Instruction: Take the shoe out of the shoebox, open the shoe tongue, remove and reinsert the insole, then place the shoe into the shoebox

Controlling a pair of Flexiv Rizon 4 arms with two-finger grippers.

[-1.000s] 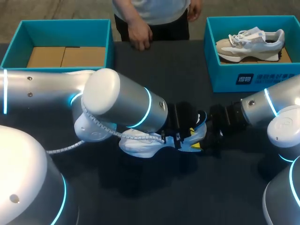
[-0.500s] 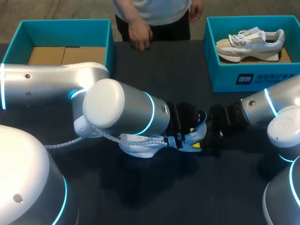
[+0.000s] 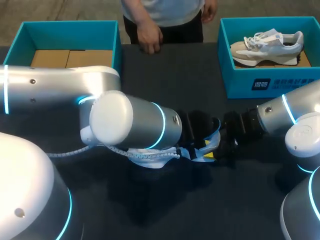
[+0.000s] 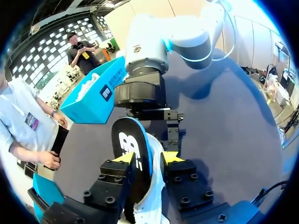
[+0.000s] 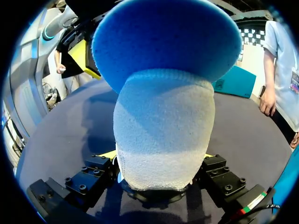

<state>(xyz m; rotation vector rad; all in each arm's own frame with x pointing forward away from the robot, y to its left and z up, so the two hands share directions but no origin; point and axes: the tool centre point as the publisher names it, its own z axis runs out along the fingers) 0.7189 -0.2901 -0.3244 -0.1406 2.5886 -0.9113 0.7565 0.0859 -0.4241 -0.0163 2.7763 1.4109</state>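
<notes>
A white shoe (image 3: 147, 157) lies on the dark table under my left arm, toe to the left. Its insole (image 4: 131, 154), black on top and blue beneath, sticks up out of the heel between my left gripper's (image 4: 148, 158) fingers, which stand apart, wider than the insole is thick. My right gripper (image 5: 159, 161) comes in from the right and is shut on the shoe's knit heel (image 5: 163, 135), with the insole's blue underside (image 5: 168, 37) above it. In the head view the insole (image 3: 214, 137) shows between both wrists.
A teal shoebox (image 3: 270, 82) at the back right holds a second shoe (image 3: 265, 45). Another teal box (image 3: 117, 42) at the back left holds cardboard. A person's hand (image 3: 149, 40) rests at the table's far edge.
My left arm's elbow has swung slightly down and to the right. The shoe, the insole and my right arm stay in place.
</notes>
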